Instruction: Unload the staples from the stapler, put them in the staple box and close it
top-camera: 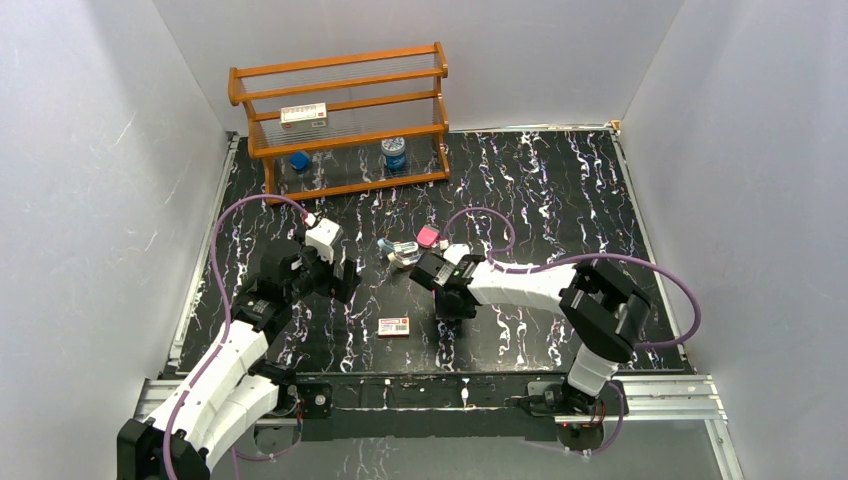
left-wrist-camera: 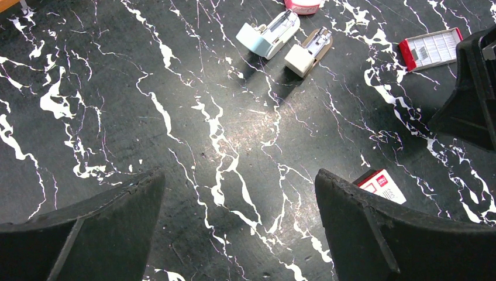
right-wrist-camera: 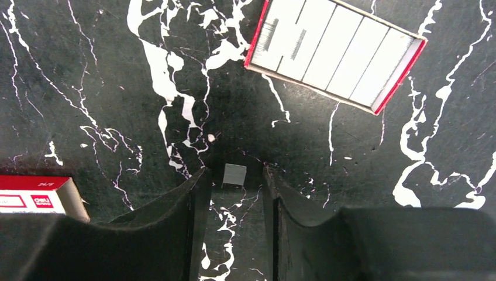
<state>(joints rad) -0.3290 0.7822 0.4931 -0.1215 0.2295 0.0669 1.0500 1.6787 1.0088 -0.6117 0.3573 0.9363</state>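
A black table (top-camera: 560, 200) veined with white, walled on three sides, carries a scatter of office supplies. A wooden rack (top-camera: 340, 60) stands at the far left corner. Near the middle lies a light-blue mini stapler (left-wrist-camera: 269, 34) with its metal channel showing. A cream-coloured piece (left-wrist-camera: 307, 52) with a similar channel rests just beside it, and a small pink block (top-camera: 427, 236) sits close on the far side. A shallow red-edged tray (right-wrist-camera: 336, 55) lies open nearby, its rows of staples on view. A short strip of staples (right-wrist-camera: 234, 175) rests alone on the bare surface. Toward the near edge lies a flat white box (top-camera: 393, 326) with a red label.
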